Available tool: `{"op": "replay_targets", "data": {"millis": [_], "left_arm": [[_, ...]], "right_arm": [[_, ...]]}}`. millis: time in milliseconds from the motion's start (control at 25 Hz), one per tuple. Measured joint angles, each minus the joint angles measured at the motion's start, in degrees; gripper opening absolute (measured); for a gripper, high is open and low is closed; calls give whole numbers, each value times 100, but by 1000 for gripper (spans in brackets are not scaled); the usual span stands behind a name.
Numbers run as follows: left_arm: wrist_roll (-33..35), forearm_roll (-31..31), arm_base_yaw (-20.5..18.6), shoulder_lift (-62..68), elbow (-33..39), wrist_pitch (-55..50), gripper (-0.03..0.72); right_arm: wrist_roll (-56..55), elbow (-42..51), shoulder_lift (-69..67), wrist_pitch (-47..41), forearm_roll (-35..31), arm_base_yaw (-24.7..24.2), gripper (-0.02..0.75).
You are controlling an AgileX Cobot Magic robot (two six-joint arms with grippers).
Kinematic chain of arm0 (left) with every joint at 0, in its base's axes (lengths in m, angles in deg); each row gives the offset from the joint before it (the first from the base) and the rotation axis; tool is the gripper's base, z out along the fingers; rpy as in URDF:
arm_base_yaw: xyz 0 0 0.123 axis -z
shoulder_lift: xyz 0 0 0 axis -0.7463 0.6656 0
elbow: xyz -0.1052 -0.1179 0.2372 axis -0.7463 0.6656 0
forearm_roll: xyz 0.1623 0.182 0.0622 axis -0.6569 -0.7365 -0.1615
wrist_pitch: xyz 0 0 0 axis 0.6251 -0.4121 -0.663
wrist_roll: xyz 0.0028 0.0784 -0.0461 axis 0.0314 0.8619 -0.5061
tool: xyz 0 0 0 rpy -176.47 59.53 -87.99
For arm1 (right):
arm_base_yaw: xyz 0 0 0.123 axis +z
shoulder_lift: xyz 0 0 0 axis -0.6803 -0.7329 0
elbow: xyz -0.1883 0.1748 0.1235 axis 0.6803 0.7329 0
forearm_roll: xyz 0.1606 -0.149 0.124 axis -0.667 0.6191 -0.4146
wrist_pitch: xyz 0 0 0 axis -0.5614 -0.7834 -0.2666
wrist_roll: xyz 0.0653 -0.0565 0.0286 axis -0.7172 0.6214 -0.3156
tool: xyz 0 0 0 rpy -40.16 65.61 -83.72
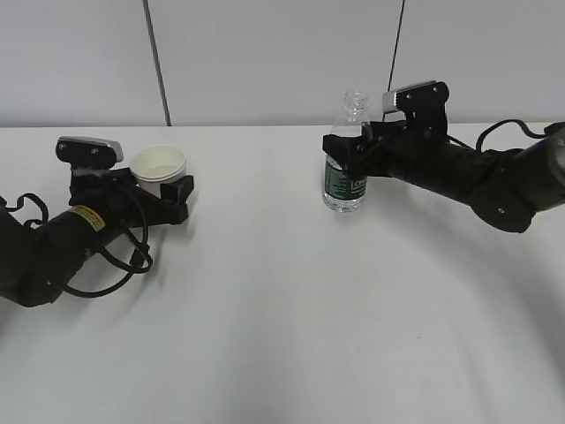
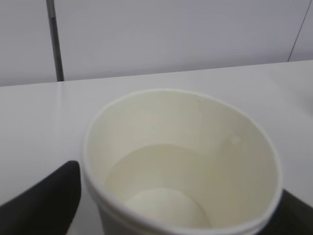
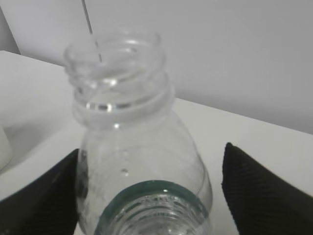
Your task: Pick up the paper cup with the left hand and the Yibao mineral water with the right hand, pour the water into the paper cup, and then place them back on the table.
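The white paper cup stands upright at the left between the fingers of my left gripper, on the arm with the yellow sticker. In the left wrist view the cup fills the frame, with a faint liquid line low inside. The left finger sits just outside the rim, so the gripper looks open. The capless Yibao bottle stands on the table. My right gripper straddles its shoulder. In the right wrist view the bottle touches the left finger with a gap to the right finger; the gripper is open.
A pale wall with dark vertical seams runs along the table's far edge. Loose black cables trail by the left arm. Bare white tabletop lies between the two arms and toward the front.
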Motion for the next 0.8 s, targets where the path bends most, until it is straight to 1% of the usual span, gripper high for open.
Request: {"op": "replay_targets", "data": {"millis": [800], "left_arm": [[7,-74,0,-363,0,-264,583]], "right_arm": [[-150,0,340,-251,26,0,629]]}}
